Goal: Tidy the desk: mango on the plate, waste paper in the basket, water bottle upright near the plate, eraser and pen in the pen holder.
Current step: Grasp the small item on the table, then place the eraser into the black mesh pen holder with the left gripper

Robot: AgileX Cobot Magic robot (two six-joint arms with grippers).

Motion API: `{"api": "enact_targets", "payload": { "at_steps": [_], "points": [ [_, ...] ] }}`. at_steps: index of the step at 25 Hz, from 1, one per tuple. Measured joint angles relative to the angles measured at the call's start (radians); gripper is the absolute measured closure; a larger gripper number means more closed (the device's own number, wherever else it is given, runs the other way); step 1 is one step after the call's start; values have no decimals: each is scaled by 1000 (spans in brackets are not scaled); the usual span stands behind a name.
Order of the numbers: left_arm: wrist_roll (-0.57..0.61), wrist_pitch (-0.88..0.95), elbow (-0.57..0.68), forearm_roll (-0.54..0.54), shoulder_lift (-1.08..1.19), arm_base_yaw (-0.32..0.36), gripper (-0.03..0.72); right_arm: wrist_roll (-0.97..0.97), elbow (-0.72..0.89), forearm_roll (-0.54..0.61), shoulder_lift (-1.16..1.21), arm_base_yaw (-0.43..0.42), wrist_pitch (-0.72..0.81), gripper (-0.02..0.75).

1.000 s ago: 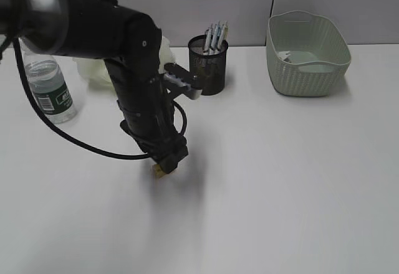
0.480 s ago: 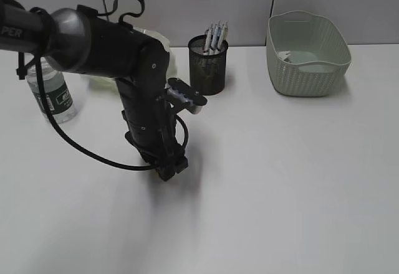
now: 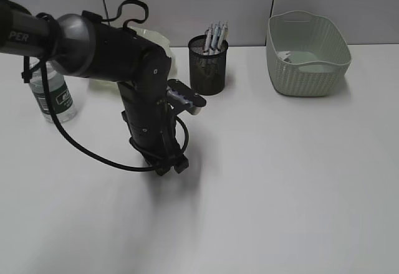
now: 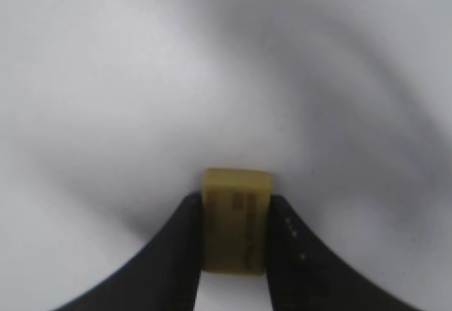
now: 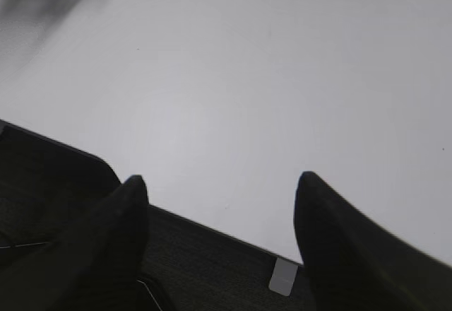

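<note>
White bench (image 3: 293,180), matte and evenly lit, backed by a pale grey panelled wall (image 3: 187,0) with a dark vertical seam at about 1 o'clock from bench centre. Left arm (image 3: 112,50) reaches in from 10 o'clock and points down at the bench left of centre; its soft shadow smears toward 6 o'clock. Left gripper (image 4: 234,237) is clamped on the yellow eraser (image 4: 236,230), one black finger (image 4: 185,254) pressed to each long side, the block held against or just above the white surface; contact with the bench cannot be told. In the exterior view the eraser is hidden behind the gripper tip (image 3: 167,165). Black mesh pen holder (image 3: 208,67) stands at 12 o'clock near the wall, pens (image 3: 216,36) upright inside. Pale green woven basket (image 3: 307,53) sits at 2 o'clock, well apart from the holder; something small lies in its bottom, too unclear to name. Water bottle (image 3: 51,93) stands upright at 9 o'clock, just beside a pale plate (image 3: 159,40) mostly hidden behind the arm. Right gripper (image 5: 219,219) hangs over the bench's near edge, fingers spread wide with nothing between them; dark floor (image 5: 63,212) below the edge.
</note>
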Motion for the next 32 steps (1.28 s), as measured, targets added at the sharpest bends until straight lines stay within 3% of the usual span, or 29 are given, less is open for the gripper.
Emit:
{"api": "enact_targets", "payload": {
  "at_steps": [7, 16, 22, 32],
  "points": [
    [-1, 75, -69, 6, 1, 0, 481, 0, 0, -3, 0, 0, 0, 226],
    [-1, 138, -404, 34, -49, 8, 484, 0, 0, -4, 0, 0, -3, 226],
    [-28, -14, -560, 22, -49, 62, 484, 0, 2, -8, 0, 0, -5, 226],
    [-38, -292, -568, -124, 72, 112, 484, -1, 20, -10, 0, 0, -39, 226]
  ]
}}
